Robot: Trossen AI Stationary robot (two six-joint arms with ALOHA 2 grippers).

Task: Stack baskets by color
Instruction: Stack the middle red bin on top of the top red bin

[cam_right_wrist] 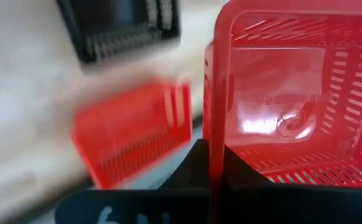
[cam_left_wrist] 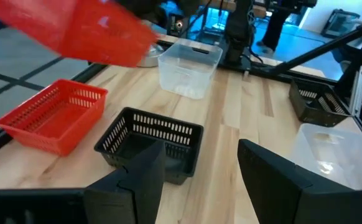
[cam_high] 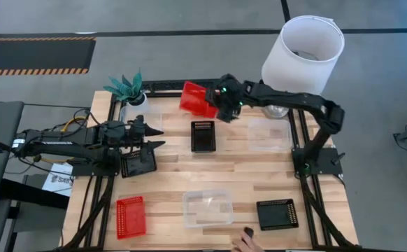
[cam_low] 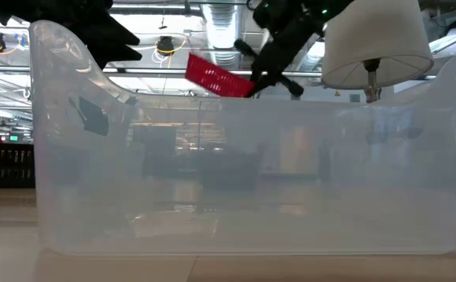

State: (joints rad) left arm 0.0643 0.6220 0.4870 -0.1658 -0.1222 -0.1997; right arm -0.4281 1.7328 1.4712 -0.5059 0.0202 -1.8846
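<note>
Two arms, baskets scattered on the table.
Left gripper point(cam_high: 150, 137) hovers, fingers spread, over a black basket point(cam_high: 138, 164) beside the plant point(cam_high: 128, 87); right gripper point(cam_high: 221, 105) pinches a red basket point(cam_high: 197, 99) aloft near the lamp point(cam_high: 301, 54).

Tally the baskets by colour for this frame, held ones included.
Red baskets: 3, one in the right end effector
Black baskets: 3
Clear baskets: 3, one by the plant faint
Total: 9
</note>
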